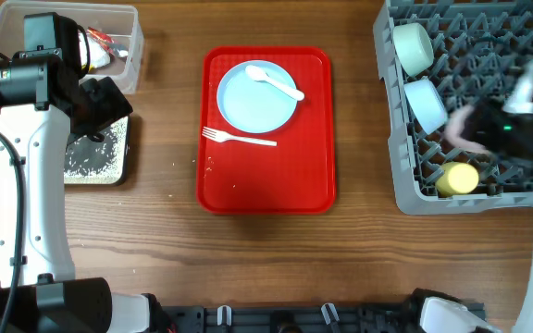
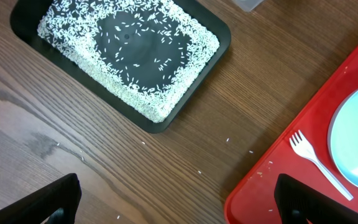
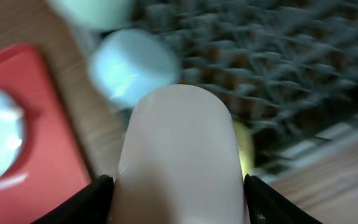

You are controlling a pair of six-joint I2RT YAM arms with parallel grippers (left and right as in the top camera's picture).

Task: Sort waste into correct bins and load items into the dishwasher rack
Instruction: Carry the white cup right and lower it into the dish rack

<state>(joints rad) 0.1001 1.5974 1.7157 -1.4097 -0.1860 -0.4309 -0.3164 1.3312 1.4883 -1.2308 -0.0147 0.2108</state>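
Firmly clamped in the right pincer [image 3: 179, 202], pale white cup [image 3: 179, 143] over the dishwasher rack [image 1: 391, 157].

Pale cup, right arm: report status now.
Left fingers open, empty, over table. Right fingers shut on pale cup, above dishwasher rack. Yellow cup and blue bowl racked close by. Plate, fork, spoon on red tray.

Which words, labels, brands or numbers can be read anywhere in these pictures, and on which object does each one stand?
No text can be read.
The red-and-white wrapper in the clear tub may carry print, but it is too small to tell.
The pale cup shows no marking, though that view is blurred.
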